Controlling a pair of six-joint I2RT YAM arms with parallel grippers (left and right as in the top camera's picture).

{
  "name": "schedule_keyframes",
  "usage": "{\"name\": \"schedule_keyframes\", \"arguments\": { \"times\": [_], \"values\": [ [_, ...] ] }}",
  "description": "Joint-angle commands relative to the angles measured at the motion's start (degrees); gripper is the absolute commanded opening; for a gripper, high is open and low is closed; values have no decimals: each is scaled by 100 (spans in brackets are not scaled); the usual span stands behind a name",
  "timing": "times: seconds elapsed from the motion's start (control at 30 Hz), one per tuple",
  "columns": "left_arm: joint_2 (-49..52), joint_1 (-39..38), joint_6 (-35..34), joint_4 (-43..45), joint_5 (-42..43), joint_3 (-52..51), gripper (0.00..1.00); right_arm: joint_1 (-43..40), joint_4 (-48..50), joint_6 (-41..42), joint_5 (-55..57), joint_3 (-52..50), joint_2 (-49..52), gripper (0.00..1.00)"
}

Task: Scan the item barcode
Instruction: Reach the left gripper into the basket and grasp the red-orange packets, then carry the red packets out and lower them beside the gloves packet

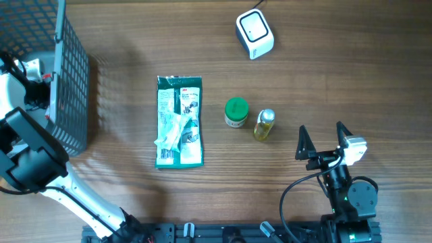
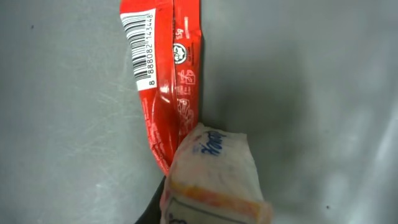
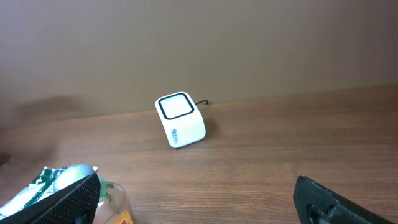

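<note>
On wooden table (image 1: 223, 196): wire basket (image 1: 71, 81) at left, left arm (image 1: 30, 162) reaching into it, left gripper closed tight, hold on anything unclear. Green packet (image 1: 179, 121) at centre. Right gripper (image 1: 321, 129) spread wide, empty. White scanner (image 1: 254, 34) at far edge. Red barcoded packet (image 2: 165, 81) touching white pack (image 2: 214, 177) on grey surface.

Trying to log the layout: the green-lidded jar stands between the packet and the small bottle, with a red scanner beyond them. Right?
Not quite: the scanner is white, not red, as the overhead view shows. The green-lidded jar does stand between the packet and the small bottle.
</note>
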Motion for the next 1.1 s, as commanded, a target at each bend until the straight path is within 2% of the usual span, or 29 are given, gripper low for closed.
{"name": "schedule_keyframes", "arguments": {
  "times": [0.0, 0.17, 0.3, 0.47, 0.53, 0.6, 0.73, 0.87, 0.97, 1.07],
  "values": [
    [444, -74, -42, -168, 579, -227, 4, 17, 15, 42, 76, -7, -15, 100],
    [-203, -96, -313, -203, 573, 92, 4, 17, 15, 42, 76, -7, -15, 100],
    [-1373, -96, -710, -151, 577, 407, 4, 17, 15, 42, 76, -7, -15, 100],
    [-2894, -109, -1729, -35, 579, 431, 4, 17, 15, 42, 76, -7, -15, 100],
    [-3554, -203, -2465, -258, 605, 431, 4, 17, 15, 44, 76, -7, -15, 100],
    [-3960, -400, -2824, -555, 686, 428, 4, 17, 15, 44, 76, -7, -15, 100],
    [-4579, -1419, -3021, -1506, 686, 428, 4, 17, 15, 42, 76, -7, -15, 100],
    [-4614, -2579, -3023, -2310, 664, 374, 4, 17, 15, 42, 76, -7, -15, 100],
    [-4612, -3473, -3121, -2579, 348, 31, 4, 17, 15, 42, 76, -7, -15, 100],
    [-4610, -4227, -3668, -2559, -7, -492, 4, 17, 15, 42, 76, -7, -15, 100]
  ]
}}
